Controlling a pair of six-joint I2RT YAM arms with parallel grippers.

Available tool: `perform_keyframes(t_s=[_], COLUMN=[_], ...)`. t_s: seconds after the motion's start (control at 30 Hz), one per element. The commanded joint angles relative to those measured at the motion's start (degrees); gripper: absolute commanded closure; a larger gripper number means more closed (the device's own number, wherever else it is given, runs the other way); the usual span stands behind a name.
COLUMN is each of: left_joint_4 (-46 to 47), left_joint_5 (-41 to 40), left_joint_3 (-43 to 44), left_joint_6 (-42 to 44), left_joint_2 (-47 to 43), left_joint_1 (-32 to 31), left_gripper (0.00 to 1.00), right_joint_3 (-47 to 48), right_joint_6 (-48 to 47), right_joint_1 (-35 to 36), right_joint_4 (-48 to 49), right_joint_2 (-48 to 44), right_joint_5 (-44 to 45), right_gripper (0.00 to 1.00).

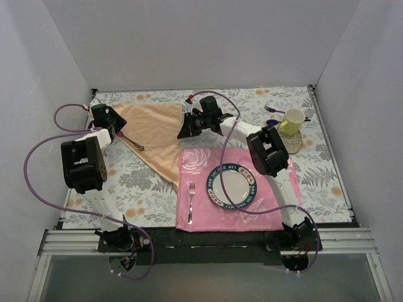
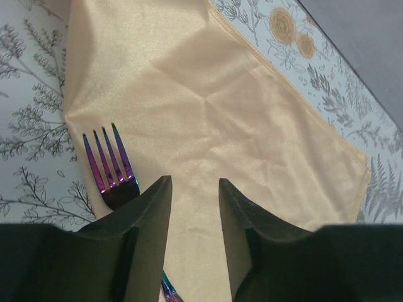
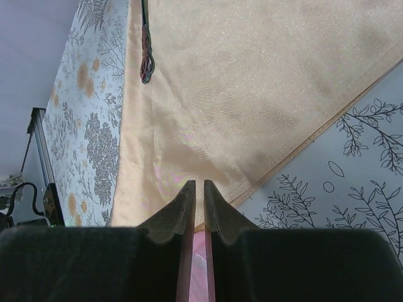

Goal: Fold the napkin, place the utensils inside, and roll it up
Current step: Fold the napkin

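Observation:
The peach-gold napkin (image 1: 157,141) lies folded into a triangle on the floral tablecloth, and it fills the left wrist view (image 2: 220,107) and the right wrist view (image 3: 252,82). A slim dark fork (image 1: 133,143), its tines iridescent purple (image 2: 108,165), lies at the napkin's left edge. Its other end shows in the right wrist view (image 3: 147,63). My left gripper (image 1: 117,128) (image 2: 195,189) is open and empty just above the cloth, with the fork head beside its left finger. My right gripper (image 1: 187,130) (image 3: 196,189) is shut to a thin slit over the napkin's right hem, with nothing seen between the jaws.
The pink rose placemat (image 1: 201,165) touches the napkin's right edge and carries a plate (image 1: 232,184) and a silver fork (image 1: 191,201). A yellow-green mug (image 1: 291,121) and purple spoons (image 1: 272,110) stand at the back right. White walls close in three sides.

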Motion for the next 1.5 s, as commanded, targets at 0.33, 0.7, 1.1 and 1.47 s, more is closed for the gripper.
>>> perform_keyframes(t_s=[0.33,0.7,1.1,1.47], left_joint_4=[-16.6,-0.5,6.6,12.2], left_joint_5=[-9.3,-2.3,-12.2,-8.0], left_joint_3=[17.1,20.6,24.3,29.4], left_joint_6=[-19.6,-24.7,-21.7,-16.3], left_joint_2=[3.7,16.4,24.2,30.7], left_joint_1=[6.7,11.0,11.0,11.5], left_gripper=[0.24,0.35,0.45,0.48], right_joint_3=[-0.8,-0.4,-1.6,-2.7], right_joint_6=[0.4,0.5,0.6,1.1], right_joint_1=[-0.3,-1.2,-1.9,-2.6], right_joint_4=[3.1,3.0,2.8,3.4], right_joint_2=[-4.4,-4.6,-4.4,-5.7], right_joint_5=[-3.0,-3.7,-4.2,-4.4], right_gripper=[0.82,0.82,0.82,0.82])
